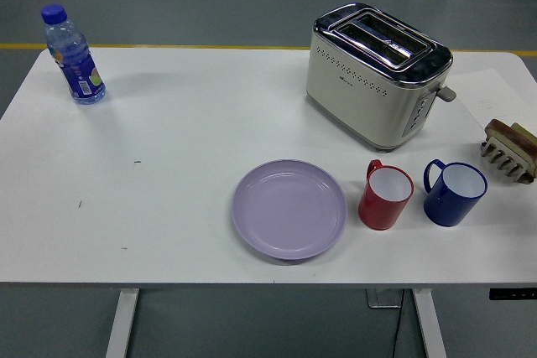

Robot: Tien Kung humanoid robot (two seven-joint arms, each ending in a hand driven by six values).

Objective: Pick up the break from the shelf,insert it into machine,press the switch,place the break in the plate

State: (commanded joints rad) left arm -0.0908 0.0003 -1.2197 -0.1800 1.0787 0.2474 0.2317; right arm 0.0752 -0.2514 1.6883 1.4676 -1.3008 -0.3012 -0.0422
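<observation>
A cream and chrome toaster (375,75) stands at the back right of the white table, its two top slots empty and its lever (445,93) on the right end. At the right edge a small beige rack (508,158) holds a brown slice of bread (504,132) standing upright. A lilac plate (289,208) lies empty near the front middle. Neither of my hands shows in the head view.
A red mug (386,195) and a blue mug (454,193) stand side by side between the plate and the rack. A blue-capped water bottle (74,57) stands at the far left corner. The table's near edge (252,281) runs along the bottom.
</observation>
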